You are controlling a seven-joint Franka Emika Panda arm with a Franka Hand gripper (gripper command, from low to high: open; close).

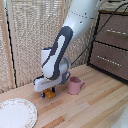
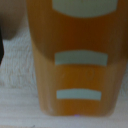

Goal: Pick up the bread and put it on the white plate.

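The toast (image 1: 49,93) is a small orange-yellow slab that sits low on the light wooden worktable (image 1: 85,107), directly under the clamp. The clamp (image 1: 48,93) is a white block with short dark blue fingers (image 1: 53,91) that reach down on either side of the toast. The fingers are open and do not press on it. In the wrist view the toast (image 2: 75,80) fills most of the picture, orange with pale curved stripes, and the fingers do not show clearly. The white crockery (image 1: 15,113) lies at the exterior view's lower left, apart from the clamp.
A pink mug (image 1: 75,86) stands just to the exterior view's right of the clamp. A blue mug (image 1: 65,76) is partly hidden behind the arm. A dark brown drawer cabinet (image 1: 112,45) stands at the right. A slatted screen (image 1: 30,35) closes off the back.
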